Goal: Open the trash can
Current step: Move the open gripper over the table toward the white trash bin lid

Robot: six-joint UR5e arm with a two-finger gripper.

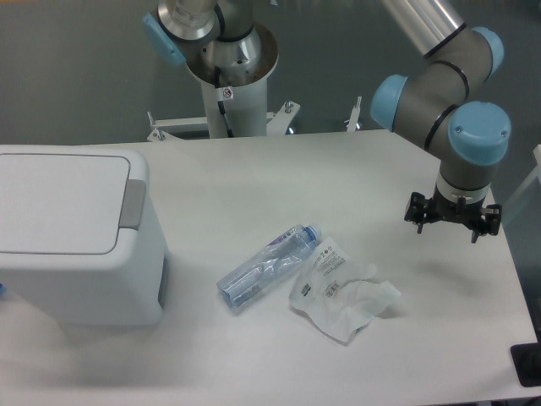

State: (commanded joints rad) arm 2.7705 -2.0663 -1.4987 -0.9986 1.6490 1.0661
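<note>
The trash can (80,271) is a big white boxy bin standing at the table's left edge. Its flat white lid (59,201) lies shut, with the grey push tab (133,204) on the lid's right side. My gripper (452,222) hangs above the table's right side, far from the bin. Only a black mount with small prongs shows under the blue-capped wrist. The fingers themselves are too small and dark to make out.
A crushed clear plastic bottle (266,266) lies mid-table, and a crumpled white wrapper (340,293) sits just right of it. The arm's white base pedestal (232,93) stands behind the table. The table's right edge runs close under the gripper.
</note>
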